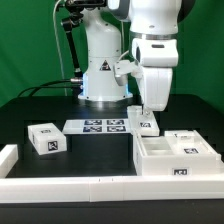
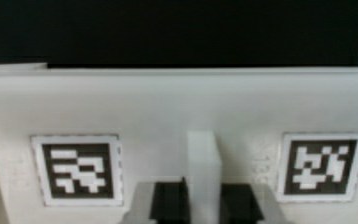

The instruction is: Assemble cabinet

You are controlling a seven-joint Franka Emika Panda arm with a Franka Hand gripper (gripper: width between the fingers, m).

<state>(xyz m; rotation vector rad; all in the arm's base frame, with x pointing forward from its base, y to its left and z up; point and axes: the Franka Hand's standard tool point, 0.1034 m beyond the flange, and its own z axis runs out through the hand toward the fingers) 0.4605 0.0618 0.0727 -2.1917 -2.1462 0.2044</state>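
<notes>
From the exterior view's upper right the arm hangs straight down, its gripper (image 1: 146,110) straddling a small white block (image 1: 148,124); whether it pinches is unclear.

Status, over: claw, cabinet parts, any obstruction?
Claw low, fingers straddling centre ridge of small white tagged plastic block; grip unconfirmed. Large white open plastic box beside it. No obstruction seen.

Claw (image 2: 202,205) fingertips cropped by the wrist view's edge, grip on the cabinet panel (image 2: 176,100) ridge undecidable, its two tags (image 2: 78,165) blurred, in the exterior view arm (image 1: 155,40) cropped above, small block (image 1: 147,125) partly hidden by claw, tag patterns too small to read
</notes>
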